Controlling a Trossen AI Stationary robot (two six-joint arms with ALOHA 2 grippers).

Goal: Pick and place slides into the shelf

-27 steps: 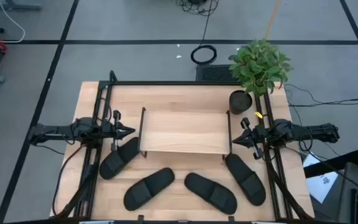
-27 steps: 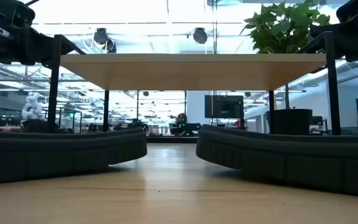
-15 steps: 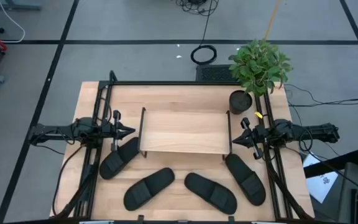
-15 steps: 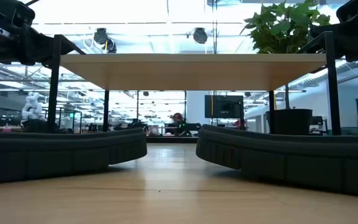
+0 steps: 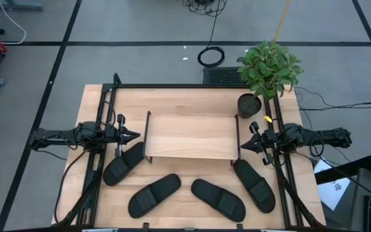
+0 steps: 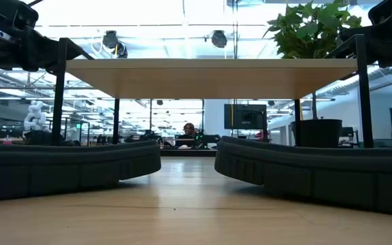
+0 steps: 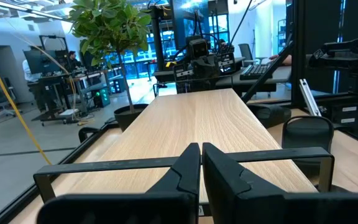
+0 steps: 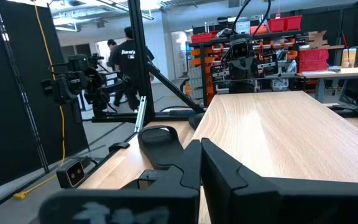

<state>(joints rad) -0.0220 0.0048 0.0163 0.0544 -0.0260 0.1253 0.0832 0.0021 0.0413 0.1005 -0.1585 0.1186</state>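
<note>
both arms level, jaws closed, flanking the shelf (image 5: 189,136).

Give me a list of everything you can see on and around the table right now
slides: four, black, all on the table in front of the shelf, none on it; one by each front corner of the shelf, two nearer the table's front edge
shelf: one, light wood top with thin black side frames, middle of the table
table: one, light wood
potted plant: one, green leaves in a dark pot, back right corner of the table
left gripper: one, dark, fingers shut, at the shelf's left end
right gripper: one, dark, fingers shut, at the shelf's right end
</note>
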